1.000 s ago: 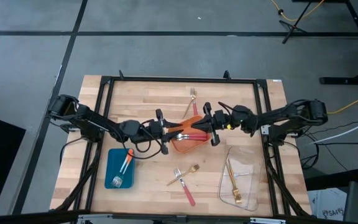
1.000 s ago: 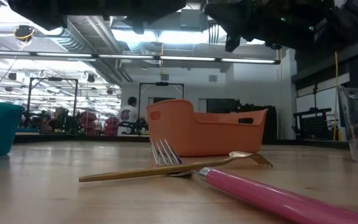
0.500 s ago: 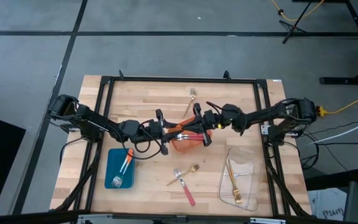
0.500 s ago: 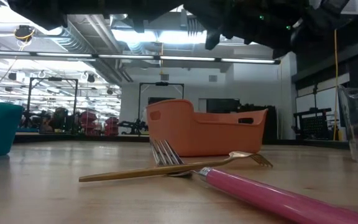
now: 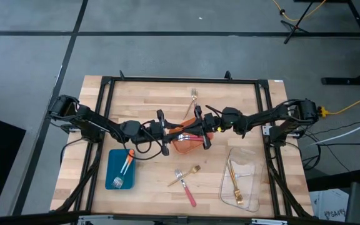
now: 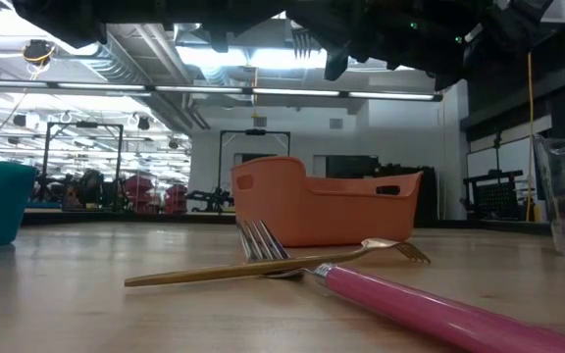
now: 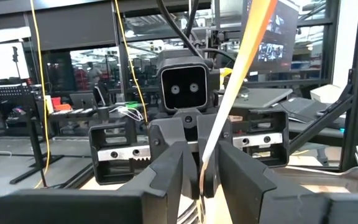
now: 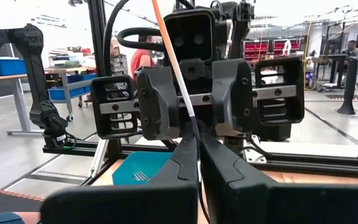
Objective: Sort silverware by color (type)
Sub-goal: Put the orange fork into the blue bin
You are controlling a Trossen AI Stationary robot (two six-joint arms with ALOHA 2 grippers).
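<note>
Handover above the orange tray (image 5: pixel 189 145)

The right claw (image 5: pixel 200 128) had moved in, pinched shut on the orange-handled fork (image 5: pixel 183 129) it had brought between the left claw's part-open fingers; sorting awaited release.

High view overhead, straight down; low view table-level; wrist views face each other.

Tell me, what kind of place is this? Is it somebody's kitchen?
No, it looks like a robot workshop or lab. The wooden table sits in a black metal frame on a bare grey floor, and behind it are ceiling pipes and metal racks.
</note>
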